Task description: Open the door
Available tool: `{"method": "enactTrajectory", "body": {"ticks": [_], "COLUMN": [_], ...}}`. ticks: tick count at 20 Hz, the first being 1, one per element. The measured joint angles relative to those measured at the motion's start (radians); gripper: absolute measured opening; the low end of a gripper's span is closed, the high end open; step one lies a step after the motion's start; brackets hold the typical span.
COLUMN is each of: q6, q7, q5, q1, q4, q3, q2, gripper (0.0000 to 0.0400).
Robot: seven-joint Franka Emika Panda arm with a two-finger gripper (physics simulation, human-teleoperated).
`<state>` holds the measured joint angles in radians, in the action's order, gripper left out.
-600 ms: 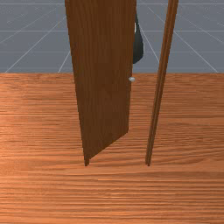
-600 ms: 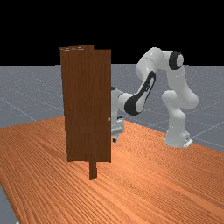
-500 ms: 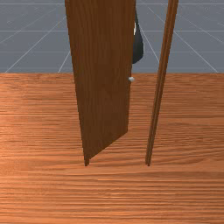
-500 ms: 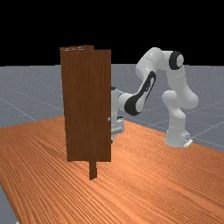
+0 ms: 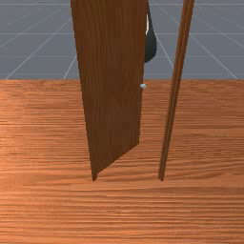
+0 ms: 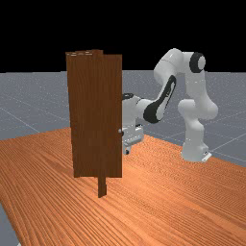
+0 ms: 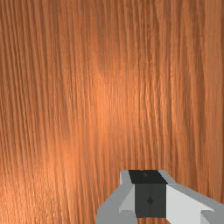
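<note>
- Door [image 6: 93,115], upright, swung at an angle;
- post [image 6: 102,187], its foot below the door in the far view; the front view has a gap between them;
- knob [image 6: 120,130], at the door's edge toward the far view's right;
- gripper [image 6: 127,151], just past that edge of the door, pointing down; I cannot tell whether it is wide or narrow

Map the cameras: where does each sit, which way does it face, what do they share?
Front view: sits across the table, faces the arm, tilted down; sees door panel and post, plus a dark-and-white bit of arm past the panel's edge.
Far view: farther off, looking over the table at the door panel; arm runs base to gripper, partly behind the panel.
Wrist view: on the arm's end, looks down past the gripper at the table.
Front and far share table, panel, knob, arm.
</note>
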<state>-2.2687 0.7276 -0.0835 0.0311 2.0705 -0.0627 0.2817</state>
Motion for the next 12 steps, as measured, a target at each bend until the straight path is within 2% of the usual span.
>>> {"method": "enactTrajectory", "body": {"ticks": [1, 2, 3, 5, 7, 10, 12], "q6": [-0.040, -0.144, -0.178, -0.194, -0.191, -0.155, -0.131], "q7": [-0.006, -0.021, -0.049, -0.105, -0.168, -0.625, -0.996], "q5": [-0.008, -0.025, -0.038, -0.051, -0.050, 0.001, 0.032], "q1": [0.001, 0.001, 0.000, -0.006, -0.008, 0.041, 0.123], "q4": [0.106, 0.252, 0.347, 0.471, 0.503, 0.468, 0.393], "q3": [-0.003, -0.007, -0.009, -0.009, 0.001, 0.097, 0.182], "q2": [-0.072, -0.171, -0.242, -0.346, -0.375, -0.352, -0.294], "gripper": [0.0001, 0.0000, 0.0000, 0.0000, 0.0000, 0.0000, 0.0000]}}
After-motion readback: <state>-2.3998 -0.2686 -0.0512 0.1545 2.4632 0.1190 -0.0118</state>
